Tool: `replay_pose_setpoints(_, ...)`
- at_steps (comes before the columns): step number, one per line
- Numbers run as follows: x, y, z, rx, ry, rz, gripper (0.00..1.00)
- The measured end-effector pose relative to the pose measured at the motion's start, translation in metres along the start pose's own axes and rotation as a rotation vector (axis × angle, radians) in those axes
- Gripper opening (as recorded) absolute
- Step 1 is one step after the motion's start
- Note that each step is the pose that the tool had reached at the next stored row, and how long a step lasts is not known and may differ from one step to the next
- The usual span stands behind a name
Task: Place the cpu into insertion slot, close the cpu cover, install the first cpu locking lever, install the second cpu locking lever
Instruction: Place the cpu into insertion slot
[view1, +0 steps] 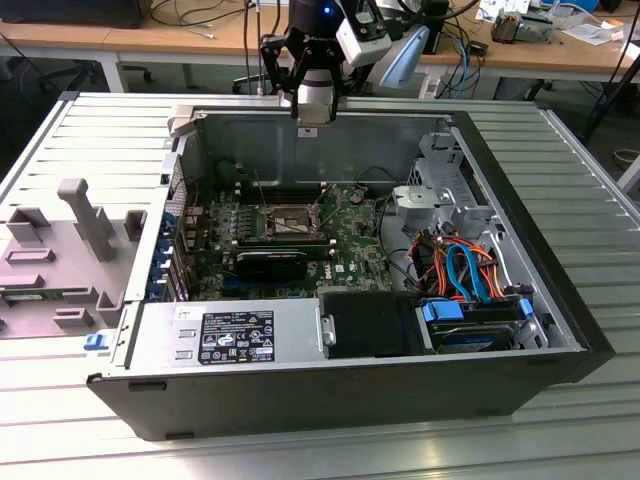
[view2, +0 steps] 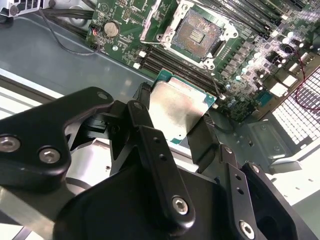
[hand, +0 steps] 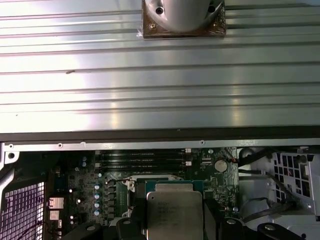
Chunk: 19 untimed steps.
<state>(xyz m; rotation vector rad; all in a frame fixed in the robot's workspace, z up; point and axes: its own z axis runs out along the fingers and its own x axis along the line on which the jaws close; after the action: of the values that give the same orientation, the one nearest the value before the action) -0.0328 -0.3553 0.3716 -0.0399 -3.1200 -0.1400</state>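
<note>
We see the gripper (view1: 308, 120) hanging over the wall of the open case (view1: 350, 400) that lies farthest from the exterior camera. The case rests on its side on a ribbed metal table (view1: 90, 150). The jaws are clamped on the cpu (view2: 177, 107), one black jaw on each of two opposite edges. Its dull silver top and green rim are plain in both wrist views (hand: 175, 215). The cpu is held in the air, above the board (view1: 350, 250) and well apart from the slot (view2: 197, 32). The slot lies bare, and we can see its square field of contacts inside the silver rim. In the second wrist view a silver frame plate, which we take for the cover (view2: 155, 22), appears raised at one side of the slot. In the exterior view the slot (view1: 290, 220) sits near the middle of the board, between the memory slots and a black block
</note>
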Motion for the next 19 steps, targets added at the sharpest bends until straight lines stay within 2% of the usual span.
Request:
replay_pose_setpoints(6,0.0003,-0.0006,0.0008,0.0000,0.0000,0.000,0.54)
replay_pose_setpoints(8,0.0011,-0.0025,0.0048,0.0000,0.0000,0.000,0.54)
replay_pose_setpoints(19,0.0010,-0.0030,0.0089,0.0000,0.0000,0.000,0.54)
